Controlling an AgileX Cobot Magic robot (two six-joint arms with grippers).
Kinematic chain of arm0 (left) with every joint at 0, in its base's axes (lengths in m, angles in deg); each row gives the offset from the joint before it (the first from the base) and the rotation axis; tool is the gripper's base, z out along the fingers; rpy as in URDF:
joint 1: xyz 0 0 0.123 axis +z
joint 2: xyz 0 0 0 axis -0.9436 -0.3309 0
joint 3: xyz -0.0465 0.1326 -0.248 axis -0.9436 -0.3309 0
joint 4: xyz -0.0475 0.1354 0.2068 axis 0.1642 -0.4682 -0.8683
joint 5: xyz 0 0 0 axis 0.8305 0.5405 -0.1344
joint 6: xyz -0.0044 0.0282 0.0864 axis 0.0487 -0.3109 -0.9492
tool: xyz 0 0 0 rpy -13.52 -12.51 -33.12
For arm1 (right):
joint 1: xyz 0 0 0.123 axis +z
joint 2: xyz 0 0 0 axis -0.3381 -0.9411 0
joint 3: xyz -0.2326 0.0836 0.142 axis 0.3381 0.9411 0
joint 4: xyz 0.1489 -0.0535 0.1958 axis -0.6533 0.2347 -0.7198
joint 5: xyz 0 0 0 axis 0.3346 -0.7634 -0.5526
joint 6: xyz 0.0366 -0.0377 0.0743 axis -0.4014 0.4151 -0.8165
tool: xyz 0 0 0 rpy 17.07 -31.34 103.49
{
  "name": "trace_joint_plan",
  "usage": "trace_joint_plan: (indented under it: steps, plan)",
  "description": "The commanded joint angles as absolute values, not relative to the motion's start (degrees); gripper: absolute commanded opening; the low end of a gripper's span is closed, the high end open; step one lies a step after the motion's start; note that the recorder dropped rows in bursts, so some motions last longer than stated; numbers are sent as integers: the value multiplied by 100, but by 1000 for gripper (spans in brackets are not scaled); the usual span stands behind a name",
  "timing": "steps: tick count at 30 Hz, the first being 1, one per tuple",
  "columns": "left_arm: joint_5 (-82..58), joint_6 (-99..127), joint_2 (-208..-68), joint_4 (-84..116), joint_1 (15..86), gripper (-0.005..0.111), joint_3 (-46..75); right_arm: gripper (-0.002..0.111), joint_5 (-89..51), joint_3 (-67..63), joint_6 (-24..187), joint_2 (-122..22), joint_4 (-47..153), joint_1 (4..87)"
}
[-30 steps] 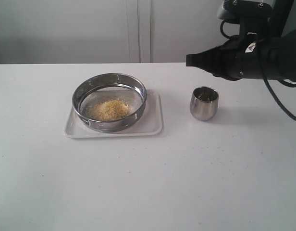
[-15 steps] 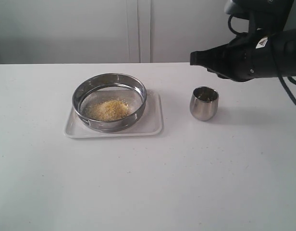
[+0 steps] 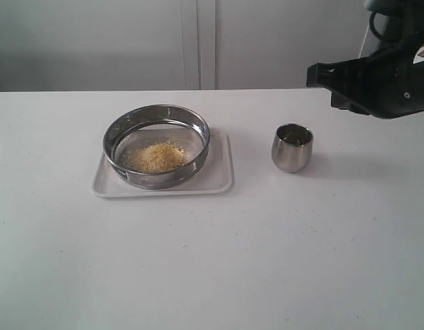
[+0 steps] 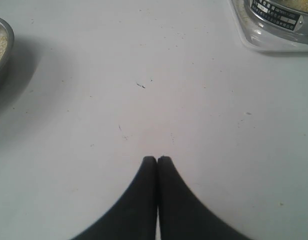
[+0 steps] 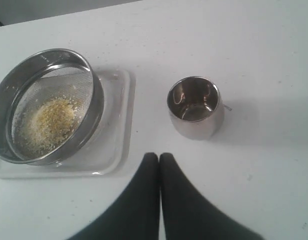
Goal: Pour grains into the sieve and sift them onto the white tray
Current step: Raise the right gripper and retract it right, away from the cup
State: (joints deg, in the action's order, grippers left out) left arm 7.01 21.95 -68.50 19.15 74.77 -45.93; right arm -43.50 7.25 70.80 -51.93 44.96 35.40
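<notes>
Grains (image 3: 155, 157), fine and yellow, lie heaped in the wide round steel sieve (image 3: 153, 180), which sits on the flat white rectangular tray (image 3: 215, 180), left of centre on the white surface (image 3: 267, 261). Small rounded steel cup (image 3: 292, 148) stands apart to its right. We see left claw (image 4: 157, 160) and right claw (image 5: 159, 157) both closed, empty.

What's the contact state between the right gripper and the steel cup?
Apart. The exterior view shows the right gripper hanging above and to one side of the steel cup, with a plain gap between them.
</notes>
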Motion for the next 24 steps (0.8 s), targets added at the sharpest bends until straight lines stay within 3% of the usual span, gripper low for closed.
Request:
trace_joint_plan:
  steps: [1,24]
  plan:
    - [713,2243,-6826,1950,7483,0,-4649,0,-4415,719,6272,-5009,5275,3507]
    - [713,2243,-6826,1950,7483,0,-4649,0,-3641,1418,6173,-3496,5745,3507]
